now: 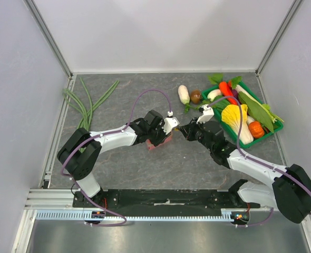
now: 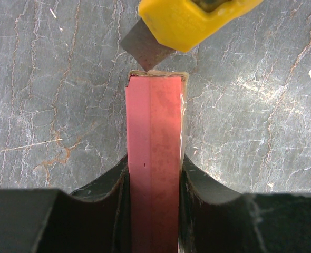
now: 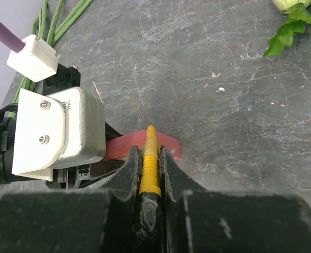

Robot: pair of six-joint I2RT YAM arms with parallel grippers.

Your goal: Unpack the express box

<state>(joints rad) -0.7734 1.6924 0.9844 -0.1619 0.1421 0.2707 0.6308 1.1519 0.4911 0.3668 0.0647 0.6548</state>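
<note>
The pink-red express box [image 1: 161, 141] stands on edge on the grey stone table, mid-left. My left gripper [image 1: 155, 136] is shut on it, and in the left wrist view the box [image 2: 154, 132] runs up between the black fingers [image 2: 208, 190]. My right gripper [image 1: 186, 130] is shut on a yellow utility knife [image 3: 150, 153]. The knife's grey blade [image 2: 147, 50] points down at the far end of the box, its tip at the top seam. In the right wrist view the box [image 3: 172, 147] shows just beyond the knife's tip.
A green tray [image 1: 266, 136] full of toy vegetables sits at the right rear. A white vegetable [image 1: 183, 94] and a brown one [image 1: 196, 96] lie beside it. Long green beans [image 1: 87, 103] lie at the left rear. The left wrist camera [image 3: 55, 132] is close beside my right fingers.
</note>
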